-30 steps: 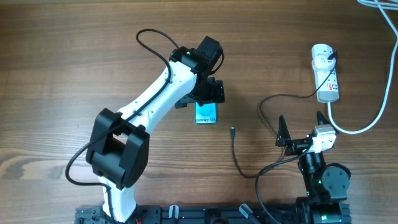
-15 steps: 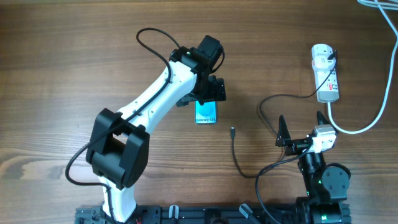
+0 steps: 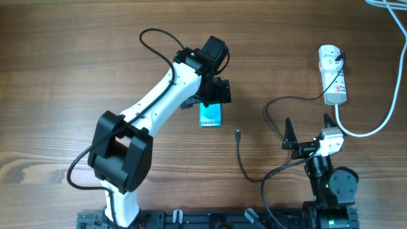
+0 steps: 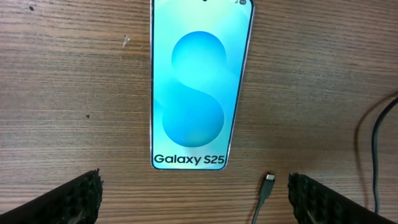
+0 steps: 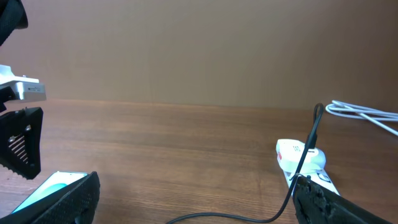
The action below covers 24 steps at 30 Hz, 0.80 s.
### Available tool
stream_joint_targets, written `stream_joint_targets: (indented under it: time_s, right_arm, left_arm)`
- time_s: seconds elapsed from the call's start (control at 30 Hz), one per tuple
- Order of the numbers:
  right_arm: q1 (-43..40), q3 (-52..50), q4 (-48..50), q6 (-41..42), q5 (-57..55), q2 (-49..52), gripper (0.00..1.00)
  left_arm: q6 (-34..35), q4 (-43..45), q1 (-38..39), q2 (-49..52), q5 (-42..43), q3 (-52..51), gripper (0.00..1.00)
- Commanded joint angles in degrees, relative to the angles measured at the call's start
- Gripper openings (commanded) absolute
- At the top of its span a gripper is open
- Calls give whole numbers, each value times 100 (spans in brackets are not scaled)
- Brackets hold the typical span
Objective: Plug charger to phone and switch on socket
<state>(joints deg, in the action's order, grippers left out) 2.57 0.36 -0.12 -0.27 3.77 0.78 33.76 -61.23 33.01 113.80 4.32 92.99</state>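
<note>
1. Overhead: nothing has moved. The left claw (image 3: 213, 95) hangs wide open over the phone (image 3: 211, 116), and the right claw (image 3: 310, 130) is wide open and idle.
2. Left wrist: the charger plug (image 4: 268, 182) lies just beside the phone's lower end, unplugged.
3. Right wrist: the socket (image 5: 303, 157) is untouched, so the task looks stalled.

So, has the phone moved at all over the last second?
No. In the overhead view the phone lies at the same spot, same gap to the charger tip and the socket.

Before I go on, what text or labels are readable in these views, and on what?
"Galaxy S25": dark letters on the white strip at one end of the phone, left wrist view.
Red marking on the socket: too small to read.
Nothing else legible.
</note>
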Motion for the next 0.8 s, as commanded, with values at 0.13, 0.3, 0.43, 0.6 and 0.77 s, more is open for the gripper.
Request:
stream_joint_targets:
  time_s: [0.13, 0.3, 0.43, 0.6, 0.77]
  right_arm:
    - [-22, -7, 15, 42, -59, -35, 100]
    - [-22, -7, 15, 42, -57, -35, 100]
    - [-22, -7, 15, 39, -57, -35, 100]
    - [-22, -7, 15, 42, -59, -35, 100]
    - [-22, -7, 15, 42, -57, -35, 100]
  left_arm:
    - [275, 15, 33, 76, -103, 66, 100]
    - [278, 15, 33, 79, -103, 66, 100]
    - [278, 35, 33, 79, -101, 4, 100]
    - [293, 199, 33, 83, -101, -291, 100]
    - [319, 221, 33, 221, -101, -317, 100]
